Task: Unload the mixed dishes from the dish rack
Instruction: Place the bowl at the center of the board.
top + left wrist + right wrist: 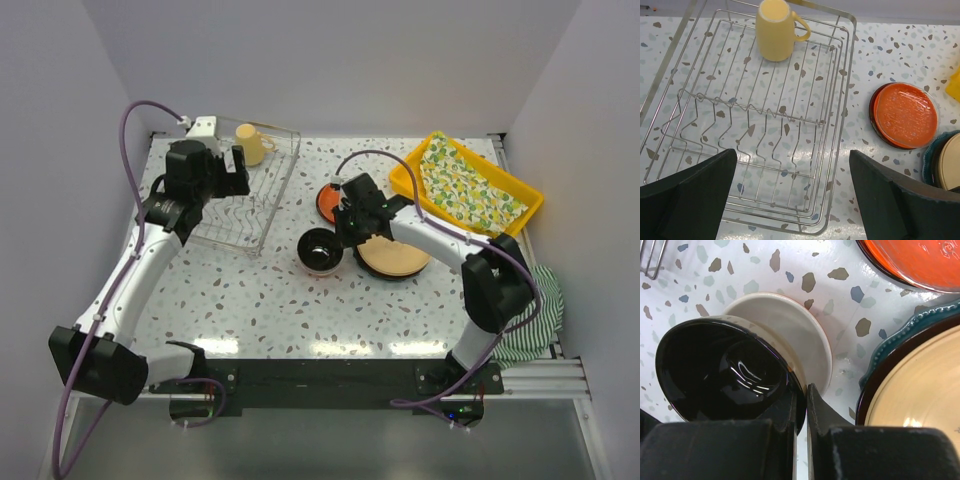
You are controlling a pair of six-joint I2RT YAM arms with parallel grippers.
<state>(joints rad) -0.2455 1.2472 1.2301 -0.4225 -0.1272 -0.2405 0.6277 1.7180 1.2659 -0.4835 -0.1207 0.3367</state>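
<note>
The dish rack [245,200] stands at the back left and holds only a yellow mug [252,143] standing upside down at its far end. My left gripper [232,172] hovers open over the rack [765,115], with the mug [776,30] ahead of it. My right gripper [342,232] is shut on the rim of the black bowl [725,370], which sits tilted on a white bowl [805,340] on the table. An orange dish [330,200] lies behind it. A stack of teal [880,360], dark brown and tan plates [395,258] lies to the right.
A yellow tray [470,185] with a lemon-print cloth stands at the back right. A green striped cloth [535,310] hangs over the right table edge. White walls close in the back and sides.
</note>
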